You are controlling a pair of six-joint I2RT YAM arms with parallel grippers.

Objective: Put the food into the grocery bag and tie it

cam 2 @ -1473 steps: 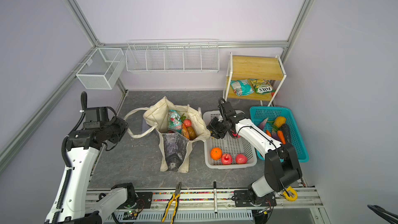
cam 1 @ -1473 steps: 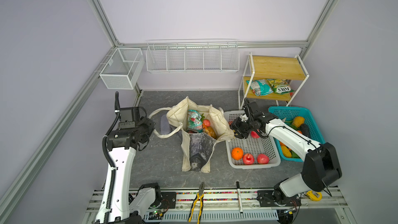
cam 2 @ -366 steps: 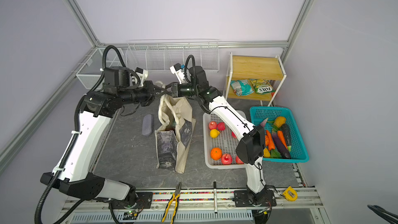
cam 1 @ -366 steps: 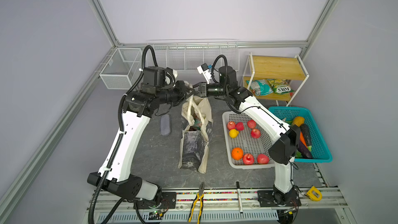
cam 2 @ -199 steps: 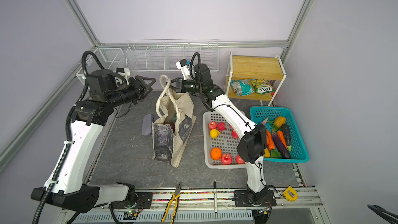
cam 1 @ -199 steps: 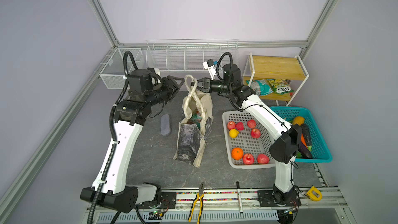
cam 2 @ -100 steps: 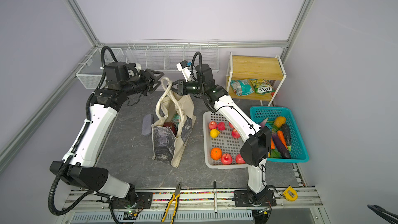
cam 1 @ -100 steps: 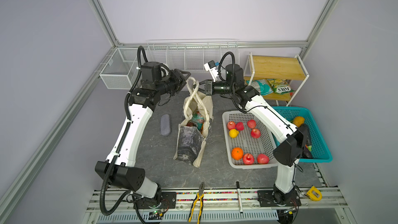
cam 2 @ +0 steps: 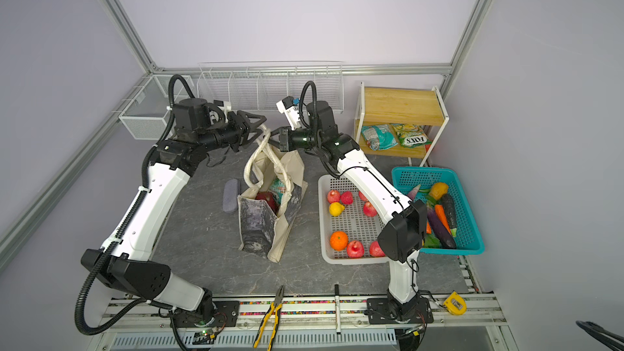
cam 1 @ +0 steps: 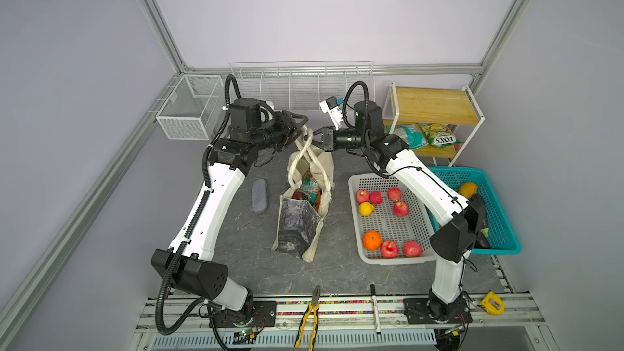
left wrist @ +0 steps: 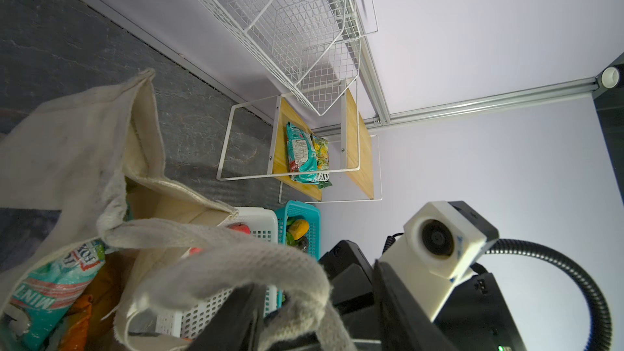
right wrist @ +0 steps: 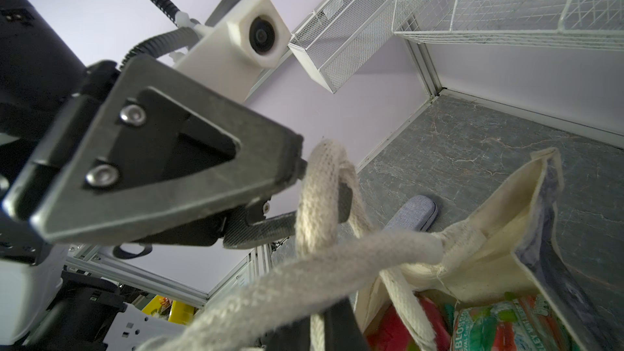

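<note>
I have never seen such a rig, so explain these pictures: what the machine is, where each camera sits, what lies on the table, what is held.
The machine is two white robot arms, a left arm and a right arm, at a grey table; each ends in a gripper. Two pictures look down from overhead; two come from cameras on the wrists. In the middle stands a cloth bag holding a snack packet and something red. Around it: a white basket of fruit, a teal basket of vegetables, a shelf with two more packets, a grey pouch. The right gripper is shut on a bag handle, raised above it. The left gripper has its jaws apart beside the handles; whether it grips, I cannot tell.
</note>
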